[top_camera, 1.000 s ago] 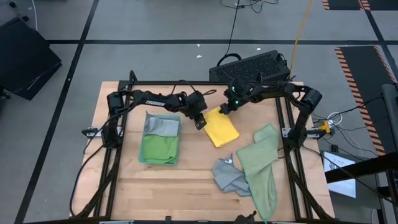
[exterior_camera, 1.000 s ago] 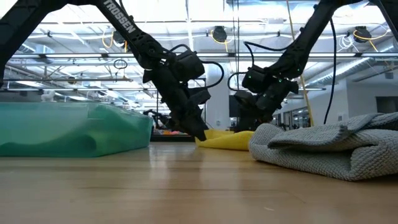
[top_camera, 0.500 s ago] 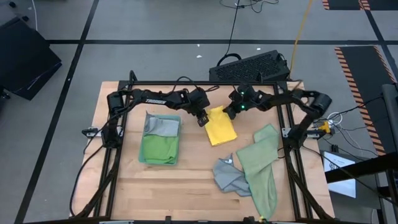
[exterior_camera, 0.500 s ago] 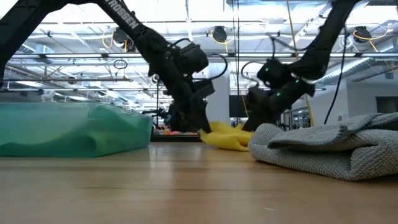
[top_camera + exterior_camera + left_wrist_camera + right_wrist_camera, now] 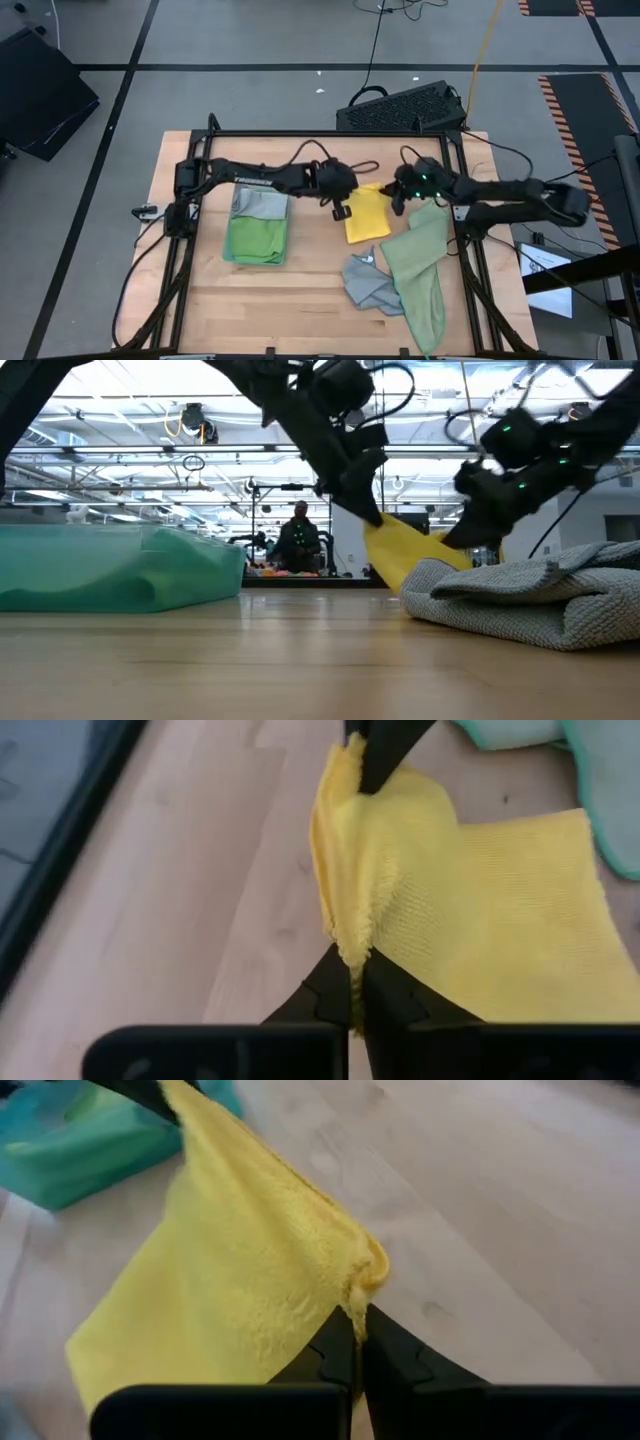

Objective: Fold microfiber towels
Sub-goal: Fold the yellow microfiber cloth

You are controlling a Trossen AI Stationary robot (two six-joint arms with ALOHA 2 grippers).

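Note:
The yellow microfiber towel [image 5: 365, 218] hangs at mid table between my two grippers, its top edge raised and its lower part sloping down to the wood. My left gripper [image 5: 342, 208] is shut on one top corner and my right gripper [image 5: 397, 200] on the other. In the low view the towel [image 5: 398, 548] sags between them. A stack of folded towels [image 5: 258, 228], grey and bright green, lies in a teal bin at the left. A pale sage green towel [image 5: 415, 262] and a grey one [image 5: 368, 285] lie loose at the right. My left gripper pinches the yellow towel's left top corner [image 5: 350, 945] between its two fingers, slanting down from the table's left. The edge runs taut-ish to the other gripper, and the cloth hangs below. My right gripper pinches the right top corner [image 5: 366, 1276] between its two fingers, coming from the table's right, slanting down. The corner bunches at the fingertips, and the cloth falls away below toward the table.
A black perforated crate [image 5: 405, 105] stands past the table's far edge. The black frame rails [image 5: 300, 135] border the work area. Bare wood [image 5: 300, 295] lies toward the near edge. A person [image 5: 300, 545] shows far off in the room.
Both grippers have risen and gone toward the table's right and near edges, carrying the yellow towel's far edge with them. The towel, lying flat and skewed before, now has that edge lifted clear and hangs square, its near part staying low.

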